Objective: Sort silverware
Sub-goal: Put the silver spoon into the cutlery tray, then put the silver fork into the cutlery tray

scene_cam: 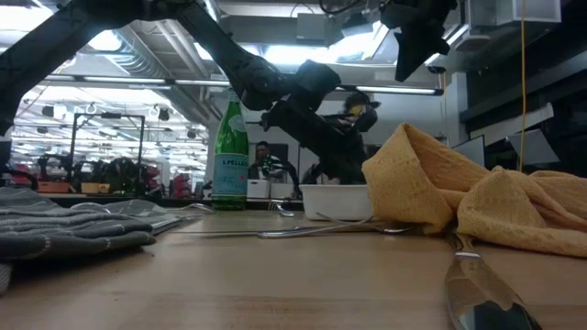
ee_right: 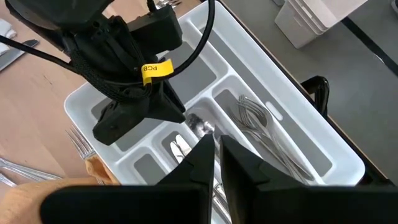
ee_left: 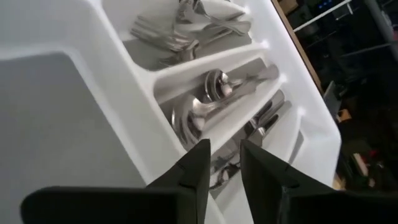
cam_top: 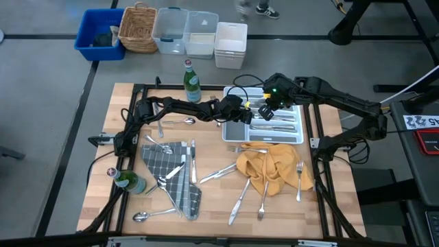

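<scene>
The white tray point(cam_top: 298, 137) stands at the table's far right. It holds forks point(ee_left: 186, 31), spoons point(ee_left: 208, 102) and knives point(ee_left: 264, 121) in separate compartments. My left gripper point(ee_left: 225, 165) hovers open low over the spoon compartment, reaching in from the table's left, with nothing between its fingers. My right gripper point(ee_right: 216, 152) hangs shut and empty higher above the tray. More silverware lies loose on the table: a spoon point(cam_top: 180, 122), forks point(cam_top: 248, 149), pieces point(cam_top: 221, 171) near the middle, and others on both cloths.
A yellow cloth point(cam_top: 271, 168) lies bunched near the tray, and a grey checked cloth point(cam_top: 171, 175) lies at the left. One green bottle point(cam_top: 192, 82) stands at the far edge and another point(cam_top: 130, 182) lies at the left. Bins and a basket point(cam_top: 137, 27) sit beyond the table.
</scene>
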You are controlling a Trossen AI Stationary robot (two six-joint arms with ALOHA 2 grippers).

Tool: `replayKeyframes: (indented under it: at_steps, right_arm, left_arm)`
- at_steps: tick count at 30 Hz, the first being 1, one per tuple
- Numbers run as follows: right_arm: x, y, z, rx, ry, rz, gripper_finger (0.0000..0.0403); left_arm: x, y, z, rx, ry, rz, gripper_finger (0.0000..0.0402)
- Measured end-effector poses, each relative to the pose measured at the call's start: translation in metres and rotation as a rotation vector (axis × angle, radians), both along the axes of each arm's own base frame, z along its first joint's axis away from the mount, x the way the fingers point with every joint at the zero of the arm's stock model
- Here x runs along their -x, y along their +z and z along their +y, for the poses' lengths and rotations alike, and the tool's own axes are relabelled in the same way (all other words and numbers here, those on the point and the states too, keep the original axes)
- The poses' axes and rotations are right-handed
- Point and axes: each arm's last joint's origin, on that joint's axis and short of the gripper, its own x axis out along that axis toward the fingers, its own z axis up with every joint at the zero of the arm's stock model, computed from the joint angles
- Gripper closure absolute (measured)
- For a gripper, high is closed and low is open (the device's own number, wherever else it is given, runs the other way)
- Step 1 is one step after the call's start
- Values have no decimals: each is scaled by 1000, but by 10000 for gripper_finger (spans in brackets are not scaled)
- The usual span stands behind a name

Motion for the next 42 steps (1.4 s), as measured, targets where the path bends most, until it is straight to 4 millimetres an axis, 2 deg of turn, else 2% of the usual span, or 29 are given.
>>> replayKeyframes:
  at_steps: [3,11,15,20,28,36,42]
  right_arm:
    - [1,-1,2,-45,25,0,372]
    - [3,-9,13,-242,54,16,372]
    - [2,-23,27,-280,103,79,372]
    - [-3,-50,48,-314,189,155,372]
    - [-7,-89,71,-321,278,207,372]
    - [-15,-128,79,-311,365,114,372]
    - [-15,-147,81,-358,471,67,372]
  left_arm:
    - [1,3,0,34,-35,-14,320]
    - [6,27,4,54,-143,-72,331]
    - [9,41,5,23,-169,-96,334]
    - [18,57,4,-10,-209,-59,334]
    - [51,92,6,-76,-267,99,335]
    - [88,130,0,-175,-340,219,335]
    - [111,151,-5,-233,-333,301,335]
